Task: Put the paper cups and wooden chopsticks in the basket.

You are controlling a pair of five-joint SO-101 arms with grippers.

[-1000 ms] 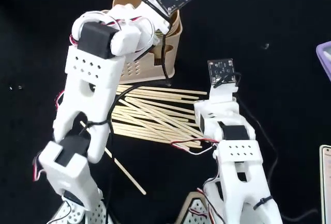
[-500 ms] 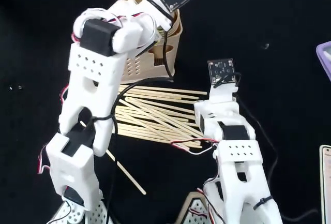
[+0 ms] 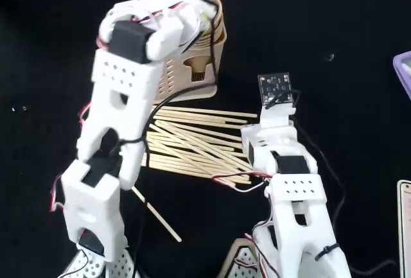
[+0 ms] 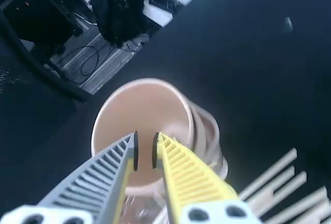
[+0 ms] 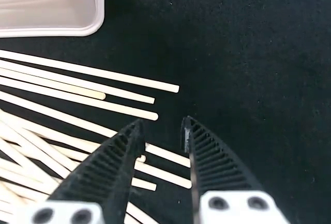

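Observation:
My left gripper (image 4: 145, 151) is over the tan basket (image 3: 192, 66) at the back of the table, its fingers slightly apart over a paper cup (image 4: 150, 113). That cup sits atop other stacked cups (image 4: 209, 136). Wooden chopsticks (image 3: 192, 143) lie scattered on the black table in front of the basket, with one stray chopstick (image 3: 157, 217) nearer the arm bases. My right gripper (image 5: 161, 131) hovers open just above the right ends of the chopsticks (image 5: 77, 89), with nothing between its fingers. The basket's corner (image 5: 51, 6) is beyond it.
A purple object (image 3: 403, 72) pokes in at the table's right edge and a pale flat item (image 3: 404, 214) lies lower down on that side. Cables hang from both arms. Black cloth stretches to the right of the right arm (image 3: 289, 175).
The left arm has stretched farther back over the basket, so the cup is now hidden under the arm in the high view. The right arm stayed still.

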